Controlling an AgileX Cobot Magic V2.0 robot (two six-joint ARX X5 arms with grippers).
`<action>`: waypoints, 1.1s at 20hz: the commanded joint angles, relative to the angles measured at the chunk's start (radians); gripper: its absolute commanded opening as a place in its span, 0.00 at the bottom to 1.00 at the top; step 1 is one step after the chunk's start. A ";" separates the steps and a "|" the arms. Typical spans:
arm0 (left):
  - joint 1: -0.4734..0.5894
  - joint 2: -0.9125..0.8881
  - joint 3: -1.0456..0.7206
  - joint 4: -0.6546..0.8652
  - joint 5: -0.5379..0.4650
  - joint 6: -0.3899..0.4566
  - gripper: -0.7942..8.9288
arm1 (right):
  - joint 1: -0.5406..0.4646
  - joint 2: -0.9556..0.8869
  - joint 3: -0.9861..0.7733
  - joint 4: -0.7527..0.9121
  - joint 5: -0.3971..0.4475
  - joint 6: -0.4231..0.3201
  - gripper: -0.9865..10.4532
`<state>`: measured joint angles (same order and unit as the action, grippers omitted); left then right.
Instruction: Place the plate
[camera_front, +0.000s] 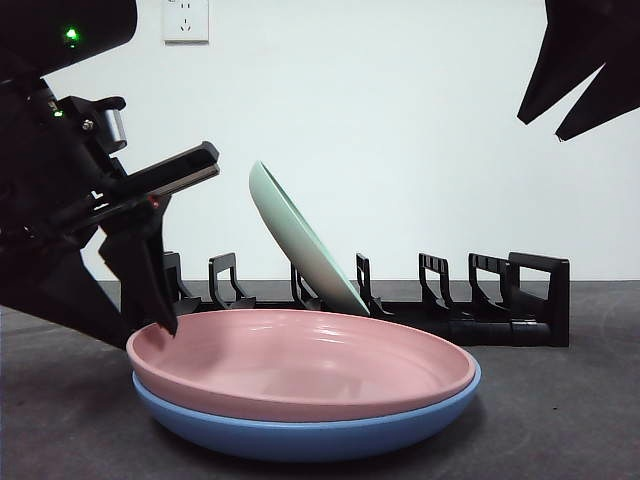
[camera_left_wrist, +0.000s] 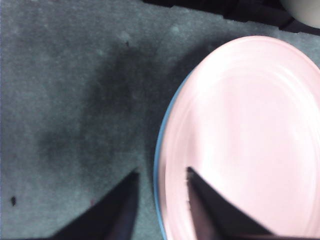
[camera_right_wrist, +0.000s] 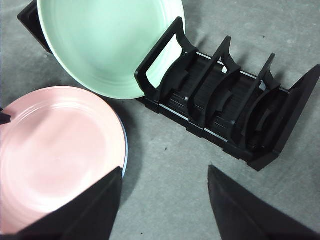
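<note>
A pink plate (camera_front: 300, 360) (camera_left_wrist: 250, 135) (camera_right_wrist: 55, 150) lies on top of a blue plate (camera_front: 300, 435) (camera_left_wrist: 158, 150) at the front of the table. My left gripper (camera_front: 160, 315) (camera_left_wrist: 160, 175) is open at the stack's left rim, with one jaw over the pink plate and the other outside the rim above the table. A pale green plate (camera_front: 300, 240) (camera_right_wrist: 105, 45) leans upright in a slot of the black rack (camera_front: 520, 300) (camera_right_wrist: 225, 115) behind. High at the right, my right gripper (camera_front: 542, 128) (camera_right_wrist: 165, 172) hangs open and holds nothing.
The rack runs across the back of the dark grey table, with several free slots to the right of the green plate. A white wall with a socket (camera_front: 186, 20) stands behind it.
</note>
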<state>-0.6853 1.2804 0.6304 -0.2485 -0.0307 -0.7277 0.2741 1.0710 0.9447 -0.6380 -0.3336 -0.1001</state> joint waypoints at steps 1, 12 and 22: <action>-0.010 -0.033 0.016 -0.027 0.002 0.018 0.29 | 0.005 0.005 0.010 0.003 0.001 -0.004 0.32; 0.200 -0.464 0.233 -0.429 -0.027 0.525 0.40 | 0.023 0.005 0.010 0.006 0.001 0.039 0.32; 0.461 -0.585 0.330 -0.518 -0.027 0.716 0.40 | 0.192 0.219 0.212 0.003 -0.013 0.291 0.32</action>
<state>-0.2237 0.6914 0.9417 -0.7750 -0.0547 -0.0315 0.4606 1.2808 1.1416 -0.6483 -0.3408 0.1505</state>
